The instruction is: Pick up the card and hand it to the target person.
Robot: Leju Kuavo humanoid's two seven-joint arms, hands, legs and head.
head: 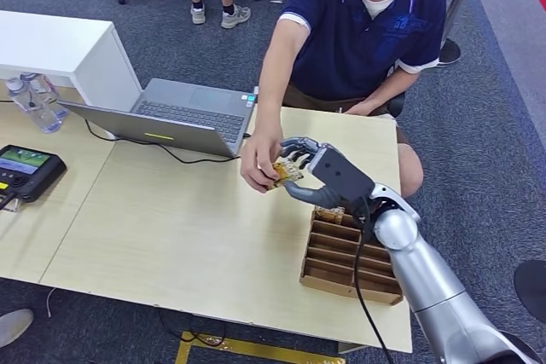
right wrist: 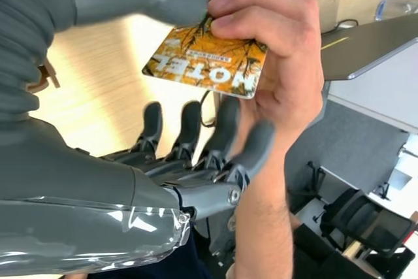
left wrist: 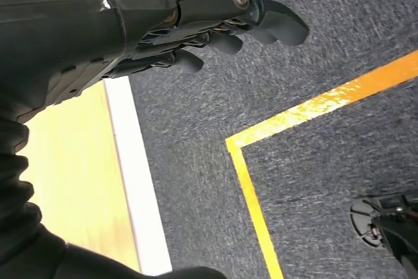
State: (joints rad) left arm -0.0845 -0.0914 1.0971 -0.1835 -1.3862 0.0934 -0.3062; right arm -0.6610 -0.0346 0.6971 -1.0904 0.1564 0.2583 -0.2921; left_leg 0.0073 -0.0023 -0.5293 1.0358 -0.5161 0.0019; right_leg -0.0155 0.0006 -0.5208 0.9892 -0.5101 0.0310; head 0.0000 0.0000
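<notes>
An orange card printed HOTEL is pinched by the seated person's hand above the table. My right hand reaches out to it over the table, next to the person's hand. The card lies between my thumb and fingers. My thumb tip is at the card's edge beside the person's fingertips. The fingers are stretched out under the card with a gap to it. My left hand hangs over the carpet beside the table's edge, holding nothing, its fingers loosely extended.
A slotted cardboard card holder sits under my right forearm near the table's right edge. An open laptop with a cable, a handheld screen device and a plastic bottle stand to the left. Another person stands far behind.
</notes>
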